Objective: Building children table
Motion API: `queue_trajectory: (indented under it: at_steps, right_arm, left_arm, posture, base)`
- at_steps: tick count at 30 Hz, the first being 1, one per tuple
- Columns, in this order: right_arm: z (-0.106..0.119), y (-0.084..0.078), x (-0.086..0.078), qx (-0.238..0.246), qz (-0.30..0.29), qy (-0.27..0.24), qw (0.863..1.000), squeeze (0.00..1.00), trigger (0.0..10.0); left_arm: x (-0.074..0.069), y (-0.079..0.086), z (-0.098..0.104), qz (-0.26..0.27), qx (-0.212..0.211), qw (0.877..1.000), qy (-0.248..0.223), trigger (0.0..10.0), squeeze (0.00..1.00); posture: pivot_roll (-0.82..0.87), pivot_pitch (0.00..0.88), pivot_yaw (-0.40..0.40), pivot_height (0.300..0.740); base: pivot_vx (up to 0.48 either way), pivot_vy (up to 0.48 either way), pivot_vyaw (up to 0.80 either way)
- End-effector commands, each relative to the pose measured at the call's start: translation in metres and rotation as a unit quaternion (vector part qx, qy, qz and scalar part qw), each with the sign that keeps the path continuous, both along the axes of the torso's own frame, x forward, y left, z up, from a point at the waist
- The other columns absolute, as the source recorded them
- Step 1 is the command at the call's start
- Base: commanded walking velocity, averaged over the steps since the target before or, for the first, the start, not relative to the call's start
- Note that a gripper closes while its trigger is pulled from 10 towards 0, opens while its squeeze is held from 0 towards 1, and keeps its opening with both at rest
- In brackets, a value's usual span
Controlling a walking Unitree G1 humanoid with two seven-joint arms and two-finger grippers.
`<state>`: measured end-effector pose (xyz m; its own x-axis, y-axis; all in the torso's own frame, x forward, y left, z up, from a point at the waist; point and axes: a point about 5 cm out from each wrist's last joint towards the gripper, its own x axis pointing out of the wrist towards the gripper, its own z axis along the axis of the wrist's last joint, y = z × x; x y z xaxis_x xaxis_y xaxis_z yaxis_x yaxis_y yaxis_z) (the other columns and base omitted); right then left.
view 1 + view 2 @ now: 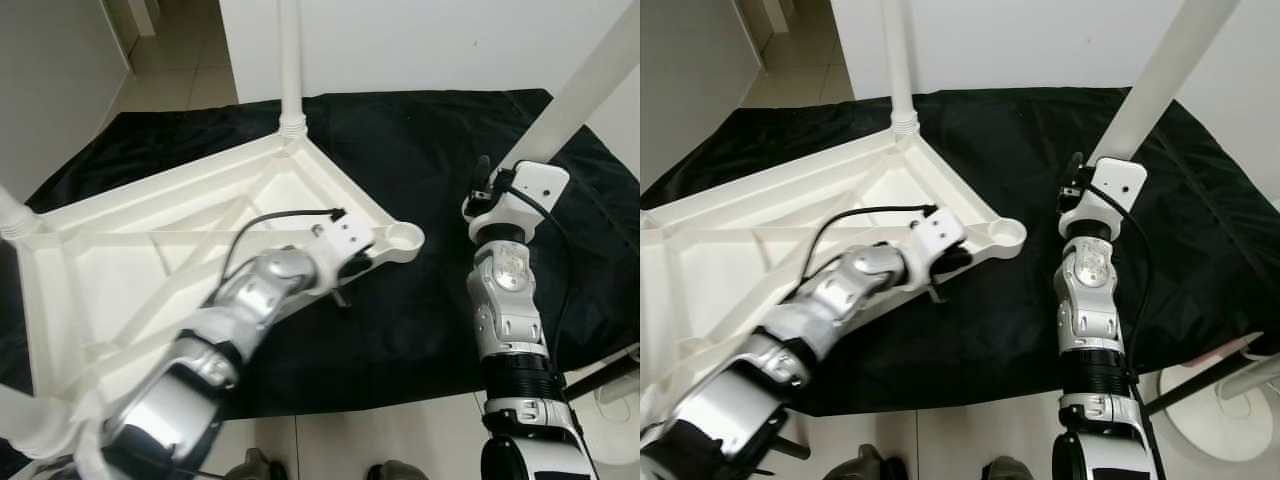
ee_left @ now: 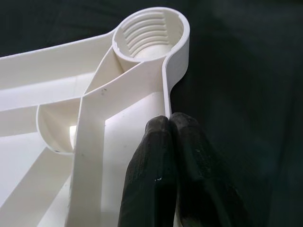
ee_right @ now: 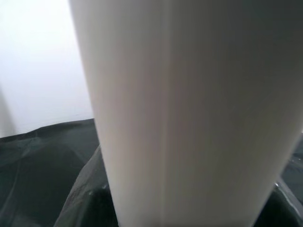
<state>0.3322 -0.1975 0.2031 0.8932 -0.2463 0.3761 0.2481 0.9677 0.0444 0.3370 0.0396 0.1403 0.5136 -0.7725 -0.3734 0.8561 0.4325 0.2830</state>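
Black rubbery fingers (image 2: 161,156) of the left gripper (image 1: 352,268) are pressed together against the thin rim of the upturned white plastic tabletop (image 1: 150,260), just below its empty threaded socket (image 2: 150,33) at the 3 o'clock corner. A smooth white table leg (image 1: 1150,85) is held by the right gripper (image 1: 1076,185), leaning toward 1 o'clock; its finger spacing cannot be told. Another leg (image 1: 291,65) stands screwed in at 12 o'clock, all over a black cloth (image 1: 430,150).
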Motion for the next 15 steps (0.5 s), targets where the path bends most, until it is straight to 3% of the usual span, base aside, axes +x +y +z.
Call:
queue_trajectory:
  at_steps: [1, 4, 11, 12, 13, 14, 15]
  right_arm:
    - [0.002, 0.002, 0.002, -0.003, 0.003, 0.001, 1.0, 0.0, 10.0]
    - [0.003, 0.002, 0.003, -0.003, 0.003, 0.001, 1.0, 0.0, 10.0]
    - [0.003, 0.004, 0.004, -0.004, 0.008, 0.001, 1.0, 0.0, 10.0]
    - [0.003, 0.005, 0.005, -0.006, 0.012, 0.003, 1.0, 0.0, 10.0]
    - [0.003, 0.006, 0.005, -0.008, 0.015, 0.004, 1.0, 0.0, 10.0]
    - [0.004, 0.007, 0.006, -0.01, 0.018, 0.004, 1.0, 0.0, 10.0]
    - [0.004, 0.007, 0.006, -0.01, 0.018, 0.004, 1.0, 0.0, 10.0]
  left_arm:
    - [-0.002, 0.019, -0.015, 0.015, 0.037, 0.999, 0.031, 0.0, 0.0]
    - [-0.004, 0.022, -0.012, 0.0, 0.055, 0.998, 0.017, 0.0, 0.0]
    - [-0.011, 0.016, -0.001, -0.013, 0.04, 0.999, -0.008, 0.1, 0.0]
    - [-0.018, 0.009, 0.006, -0.038, 0.023, 0.999, -0.01, 3.2, 0.0]
    - [-0.029, 0.003, 0.011, -0.077, 0.014, 0.997, -0.015, 1.0, 0.0]
    - [-0.037, 0.0, 0.015, -0.104, 0.004, 0.994, -0.013, 3.8, 0.0]
    - [-0.037, 0.0, 0.015, -0.104, 0.004, 0.994, -0.013, 3.8, 0.0]
  posture:
    - [-0.09, 0.037, 0.078, 0.74]
    - [-0.08, 0.038, 0.073, 0.74]
    - [-0.08, 0.034, 0.06, 0.74]
    - [-0.09, 0.032, 0.057, 0.74]
    - [-0.09, 0.032, 0.054, 0.74]
    - [-0.09, 0.03, 0.048, 0.74]
    - [-0.09, 0.03, 0.048, 0.74]
  base:
    - [0.0, 0.0, 0.0]
    - [0.0, 0.0, 0.0]
    - [0.0, 0.0, 0.0]
    - [0.0, 0.0, 0.0]
    - [0.0, 0.0, 0.0]
    - [0.0, 0.0, 0.0]
    - [0.0, 0.0, 0.0]
